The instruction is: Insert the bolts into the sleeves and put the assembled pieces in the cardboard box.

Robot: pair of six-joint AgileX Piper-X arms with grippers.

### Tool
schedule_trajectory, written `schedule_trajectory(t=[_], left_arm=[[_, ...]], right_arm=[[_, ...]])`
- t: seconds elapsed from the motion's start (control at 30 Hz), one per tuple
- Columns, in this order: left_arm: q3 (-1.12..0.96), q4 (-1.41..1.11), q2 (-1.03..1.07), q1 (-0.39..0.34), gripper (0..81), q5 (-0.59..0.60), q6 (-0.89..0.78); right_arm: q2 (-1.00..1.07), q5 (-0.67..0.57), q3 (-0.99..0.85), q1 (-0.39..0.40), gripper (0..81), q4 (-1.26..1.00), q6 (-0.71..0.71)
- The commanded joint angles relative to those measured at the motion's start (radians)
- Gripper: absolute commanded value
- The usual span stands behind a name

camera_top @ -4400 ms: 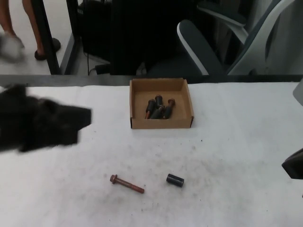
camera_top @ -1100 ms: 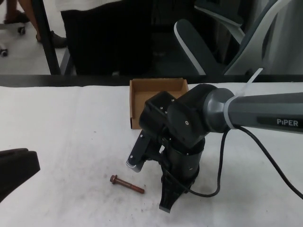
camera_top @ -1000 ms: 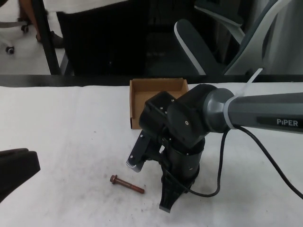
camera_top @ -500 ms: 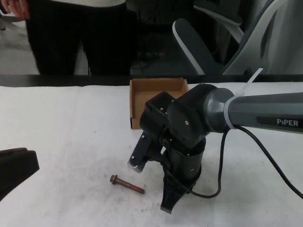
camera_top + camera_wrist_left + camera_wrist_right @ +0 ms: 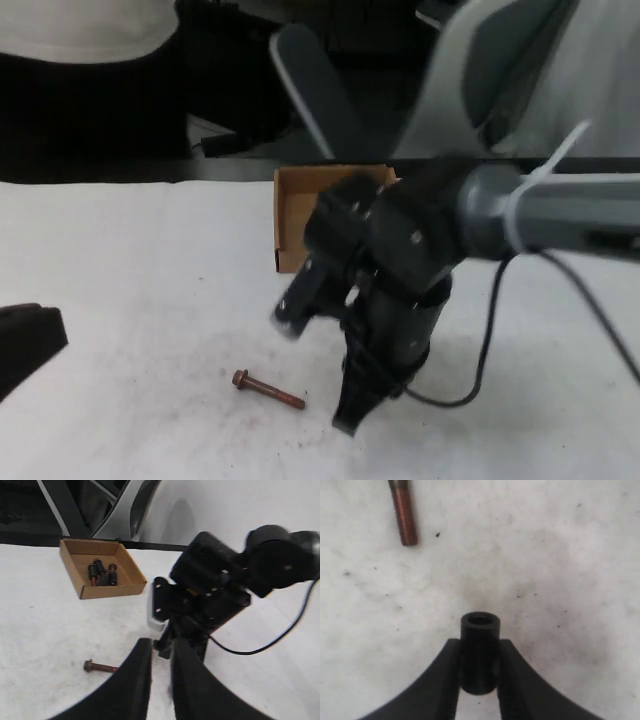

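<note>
Though grubby, white bench; chair beyond.

Black right fingers flank a matte black sleeve. Beyond their tips, a copper-brown bolt on the white table, flecked with dark specks. Farther off, a tan cardboard box.
</note>
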Motion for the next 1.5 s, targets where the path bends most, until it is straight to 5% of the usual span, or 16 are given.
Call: schedule_trajectory(t=[0.0, 0.53, 1.0, 1.27, 1.47], left_arm=[[-0.001, -0.004, -0.002, 0.000, 14.3, -0.048, 0.003], [-0.001, -0.049, 0.366, -0.040, 14.3, -0.040, -0.306], [-0.001, -0.319, 0.749, -0.339, 14.3, -0.294, -0.920], [-0.001, -0.497, 0.938, -0.348, 14.3, -0.363, -1.349], [-0.042, -0.541, 1.111, -0.348, 14.3, -0.324, -1.396]], right_arm=[[-0.113, -0.039, -0.004, 0.002, 0.2, 0.002, 0.047], [-0.472, -0.071, -0.003, 0.002, 0.2, 0.170, 0.107], [-0.638, -0.038, -0.003, 0.002, 0.2, 0.333, 0.107], [-0.715, -0.038, -0.003, 0.002, 0.2, 0.369, 0.107], [-0.728, -0.038, -0.003, 0.002, 0.2, 0.375, 0.107]])
